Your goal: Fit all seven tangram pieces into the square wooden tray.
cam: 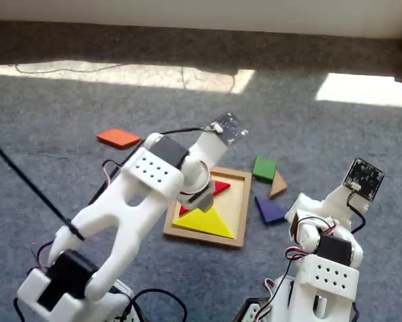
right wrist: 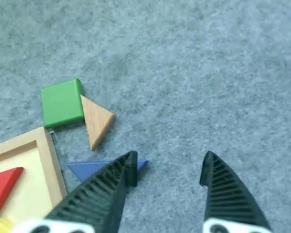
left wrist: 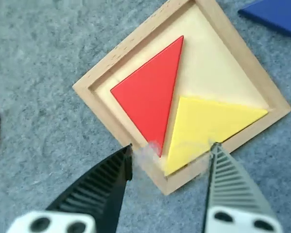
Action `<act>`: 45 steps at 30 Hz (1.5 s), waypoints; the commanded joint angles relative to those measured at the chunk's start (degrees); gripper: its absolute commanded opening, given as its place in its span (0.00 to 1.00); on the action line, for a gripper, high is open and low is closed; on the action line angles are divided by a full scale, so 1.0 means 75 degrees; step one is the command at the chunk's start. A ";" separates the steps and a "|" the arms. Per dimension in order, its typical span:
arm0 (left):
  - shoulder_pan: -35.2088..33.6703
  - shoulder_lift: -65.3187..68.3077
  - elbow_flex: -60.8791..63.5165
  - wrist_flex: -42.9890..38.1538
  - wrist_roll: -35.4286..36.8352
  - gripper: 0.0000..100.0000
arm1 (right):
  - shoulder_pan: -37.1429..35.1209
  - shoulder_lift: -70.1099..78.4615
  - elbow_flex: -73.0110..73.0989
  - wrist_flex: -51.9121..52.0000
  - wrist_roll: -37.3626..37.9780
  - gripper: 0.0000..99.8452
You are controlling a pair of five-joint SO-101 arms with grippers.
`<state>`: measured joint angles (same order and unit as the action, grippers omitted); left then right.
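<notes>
The square wooden tray lies on the carpet with a red triangle and a yellow triangle inside it, with a narrow gap between them. My left gripper hovers open over the tray's corner where both triangles point, holding nothing. A green square, a tan wooden triangle and a blue piece lie on the carpet just outside the tray. My right gripper is open and empty above bare carpet beside the blue piece. An orange piece lies apart on the tray's other side.
Grey carpet covers the whole work area, with sunlit patches at the back. A thin black rod slants across the left. The left arm covers part of the tray in the high view.
</notes>
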<state>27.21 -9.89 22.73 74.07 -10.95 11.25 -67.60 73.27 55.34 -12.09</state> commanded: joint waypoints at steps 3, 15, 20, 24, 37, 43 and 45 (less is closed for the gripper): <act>0.0311 0.2022 -0.1752 -0.0012 0.0457 0.25 | 0.0064 -0.0135 -0.0029 -0.0158 -0.0117 0.22; -0.0135 0.4249 -0.3487 0.0035 0.0762 0.25 | 0.0018 -0.0135 -0.0018 -0.0158 -0.0117 0.22; -0.0615 0.4308 -0.3604 0.0035 0.0914 0.25 | 0.0006 -0.0135 -0.0018 -0.0158 -0.0105 0.22; -0.0803 0.4319 -0.3534 0.0047 0.0914 0.25 | 0.0006 -0.0135 -0.0018 -0.0158 -0.0105 0.22; -0.0451 0.4319 -0.3206 0.0270 0.0926 0.29 | 0.0006 -0.0135 -0.0018 -0.0158 -0.0105 0.22; -0.0440 0.4964 -0.3464 0.0305 0.0926 0.29 | 0.0006 -0.0135 -0.0018 -0.0158 -0.0105 0.22; -0.0440 0.5269 -0.3921 0.0445 0.0926 0.29 | 0.0006 -0.0135 -0.0018 -0.0147 -0.0105 0.22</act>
<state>22.73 26.59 -1.54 75.91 -4.44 11.16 -67.60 73.27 55.25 -12.44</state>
